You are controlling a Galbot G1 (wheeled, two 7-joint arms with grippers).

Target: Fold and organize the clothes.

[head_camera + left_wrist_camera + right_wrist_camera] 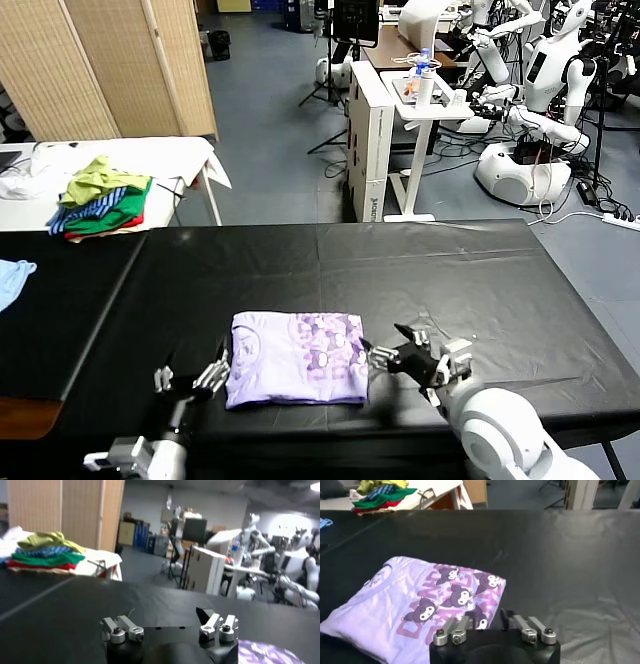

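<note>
Far left in the head view, a light blue cloth (pixel 14 279) lies on the black table (pixel 450 280); behind it a white side table (pixel 170 155) carries a clothes pile (pixel 100 197) – green, yellow, striped, red – also seen in the left wrist view (pixel 45 552) and the right wrist view (pixel 382 494). Left gripper (pixel 190 378) hovers near the front table edge, just beside the T-shirt's left border, jaws spread wide and empty; its fingers (pixel 122 628) show apart in its own camera, nothing between them. The pale lavender T-shirt (pixel 297 358) lies folded into a compact rectangle, flat on the black table near the front edge, roughly centre, between the two grippers. Print faces up – purple-and-white cartoon figures and lettering, clear in the right wrist view (pixel 420 607); the neckline sits toward the shirt's left end. A corner of it also shows in the left wrist view (pixel 265 652). Right gripper (pixel 420 358) is just beside the shirt's right border, jaws wide apart, holding nothing; whether a fingertip touches the cloth edge I cannot tell. Its fingers (pixel 535 631) stand open above the table by the middle of the shirt's right side. Farther back right, white robots (pixel 545 90) and a desk (pixel 415 100) stand on the grey floor, well apart from the table.
</note>
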